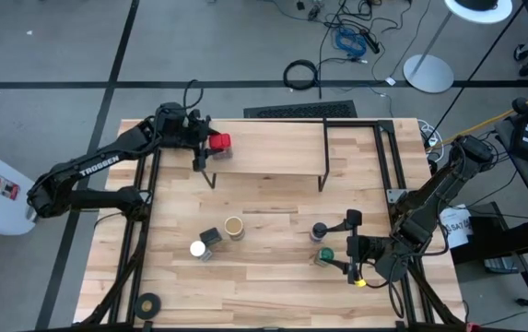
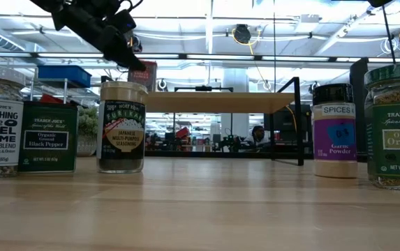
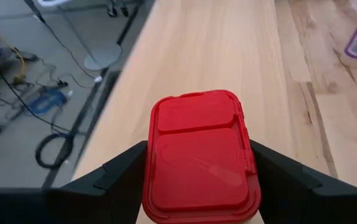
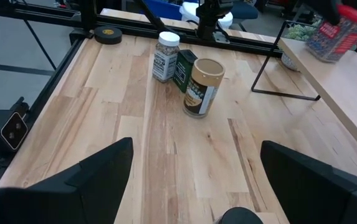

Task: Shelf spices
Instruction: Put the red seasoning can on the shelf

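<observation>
A red-lidded spice tin (image 3: 200, 155) is at the left end of the shelf (image 1: 273, 152), a light board on thin black legs at the table's far side. My left gripper (image 1: 204, 143) is shut on it. On the table stand a tan-lidded cylinder (image 1: 234, 227), a dark square tin (image 1: 210, 238) and a white-lidded jar (image 1: 198, 249). To their right are a dark-lidded jar (image 1: 320, 231) and a green-lidded jar (image 1: 324, 256). My right gripper (image 1: 351, 245) hangs open just right of these two jars, holding nothing. My left gripper pinches the red tin between its two fingers, one on each side just under the lid (image 3: 150, 180). The fingers slant down from the table's left. The tin stands upright at the shelf board's left end (image 2: 142, 75). Whether its bottom rests on the board I cannot tell.
A black tape roll (image 1: 148, 303) lies at the table's near left corner. Black frame rails (image 1: 395, 175) run along both sides of the table. Bare board stretches along the shelf to the right of the red tin (image 3: 228, 43).
</observation>
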Action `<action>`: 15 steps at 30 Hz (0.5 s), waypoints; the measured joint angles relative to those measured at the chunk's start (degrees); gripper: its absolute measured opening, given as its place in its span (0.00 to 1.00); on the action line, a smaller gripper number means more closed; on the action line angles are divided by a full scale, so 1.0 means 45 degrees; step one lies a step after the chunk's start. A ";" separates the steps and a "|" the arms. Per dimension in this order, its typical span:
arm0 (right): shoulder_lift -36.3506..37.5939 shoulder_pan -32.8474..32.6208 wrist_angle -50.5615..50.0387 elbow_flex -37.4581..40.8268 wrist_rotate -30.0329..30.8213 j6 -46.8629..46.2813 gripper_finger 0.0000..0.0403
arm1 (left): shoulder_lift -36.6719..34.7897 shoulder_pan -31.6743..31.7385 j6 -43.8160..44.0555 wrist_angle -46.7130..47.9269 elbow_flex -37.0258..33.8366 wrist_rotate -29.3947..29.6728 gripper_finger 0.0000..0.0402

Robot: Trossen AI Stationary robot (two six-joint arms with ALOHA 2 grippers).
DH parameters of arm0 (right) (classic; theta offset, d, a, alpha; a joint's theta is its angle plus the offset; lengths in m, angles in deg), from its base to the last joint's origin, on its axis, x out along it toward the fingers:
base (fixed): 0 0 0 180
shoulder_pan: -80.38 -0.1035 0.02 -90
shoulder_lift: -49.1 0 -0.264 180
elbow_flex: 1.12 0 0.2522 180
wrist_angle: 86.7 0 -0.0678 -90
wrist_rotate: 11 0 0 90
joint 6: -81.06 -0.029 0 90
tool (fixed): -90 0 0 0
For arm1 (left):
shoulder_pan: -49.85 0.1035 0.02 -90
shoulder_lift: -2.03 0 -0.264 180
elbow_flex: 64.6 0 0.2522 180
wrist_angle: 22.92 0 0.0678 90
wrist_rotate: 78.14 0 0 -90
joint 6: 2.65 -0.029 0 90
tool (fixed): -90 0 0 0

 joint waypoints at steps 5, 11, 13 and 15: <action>0.0000 0.0000 0.0000 0.0000 0.0005 0.0000 0.85 | -0.0005 -0.0186 -0.0282 0.0338 0.0005 -0.0013 0.64; 0.0000 0.0004 0.0019 0.0000 0.0005 -0.0005 0.85 | -0.0005 -0.0404 -0.0587 0.0146 0.0005 -0.0014 0.64; 0.0000 0.0005 0.0024 0.0000 0.0005 -0.0005 0.85 | -0.0005 -0.0408 -0.0562 0.0076 0.0005 -0.0013 0.64; 0.0000 0.0004 0.0024 0.0000 0.0005 -0.0005 0.85 | -0.0005 -0.0398 -0.0542 0.0066 0.0005 -0.0008 0.64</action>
